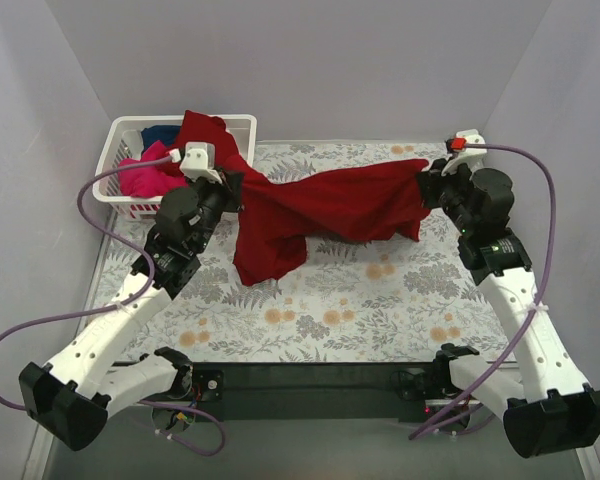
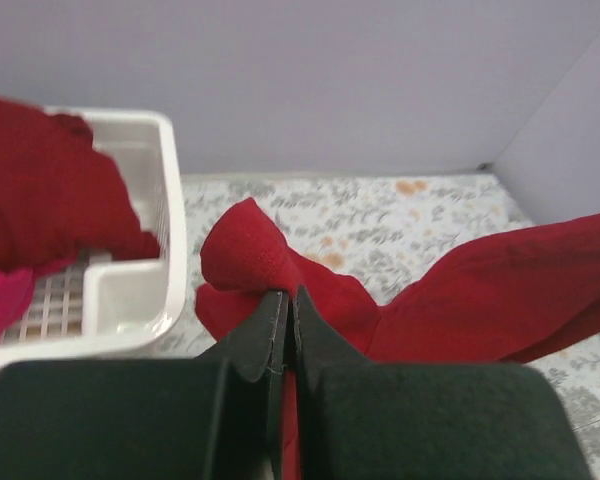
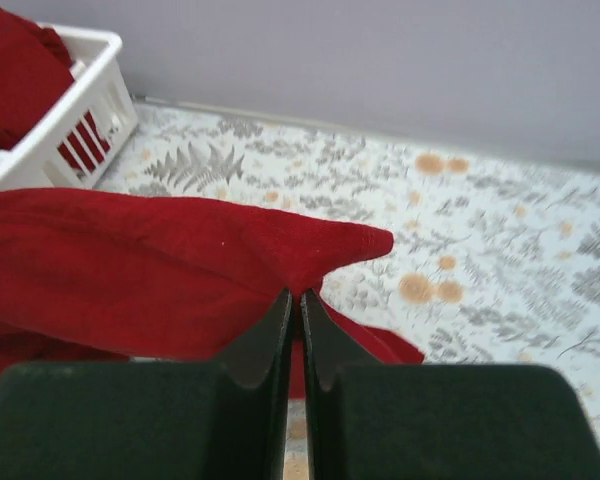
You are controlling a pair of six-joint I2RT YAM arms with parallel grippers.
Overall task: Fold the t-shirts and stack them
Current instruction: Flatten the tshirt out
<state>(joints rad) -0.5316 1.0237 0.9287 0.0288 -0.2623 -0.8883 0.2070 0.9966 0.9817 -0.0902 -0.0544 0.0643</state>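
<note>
left tool (image 2: 285, 295) and right tool (image 3: 297, 297) each clamped on the dark red t-shirt (image 1: 330, 205) stretched between them

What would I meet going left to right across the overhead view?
The white basket at its left rim → hot pink t-shirt inside it → left pincer → stretched dark red t-shirt → right pincer.

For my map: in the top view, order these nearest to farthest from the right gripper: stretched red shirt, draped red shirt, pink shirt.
1. Stretched red shirt: held in the right gripper.
2. Draped red shirt: far left, over the basket rim.
3. Pink shirt: leftmost, inside the basket.
</note>
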